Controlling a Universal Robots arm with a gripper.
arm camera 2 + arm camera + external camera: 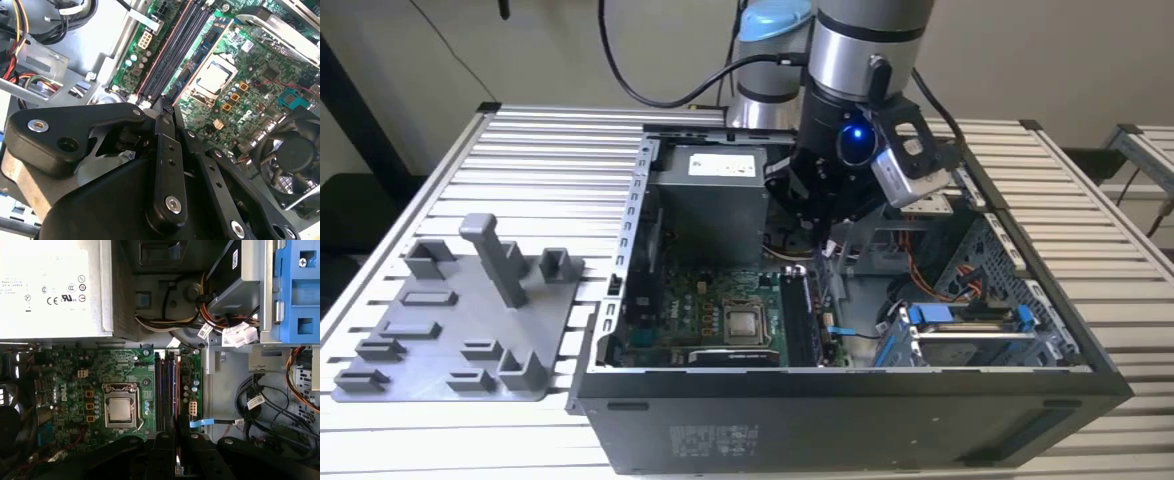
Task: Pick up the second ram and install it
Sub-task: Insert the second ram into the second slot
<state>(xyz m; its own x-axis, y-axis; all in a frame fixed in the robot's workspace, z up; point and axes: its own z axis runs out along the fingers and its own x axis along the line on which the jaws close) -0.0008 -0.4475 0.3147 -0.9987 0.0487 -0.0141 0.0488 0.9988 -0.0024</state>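
Hand is closed narrow on the second ram - I see the stick edge-on between the fingers in the first wrist view, though not much of it. It hangs just above the long black slots on the green board, inside the computer case. I think the ram is light, thin and stiff - easy to crack, so grip its flat sides near the top edge.

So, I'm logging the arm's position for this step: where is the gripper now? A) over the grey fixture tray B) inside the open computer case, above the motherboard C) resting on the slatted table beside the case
B: in the exterior view the gripper hangs inside the open computer case, above the motherboard, away from the grey fixture tray.
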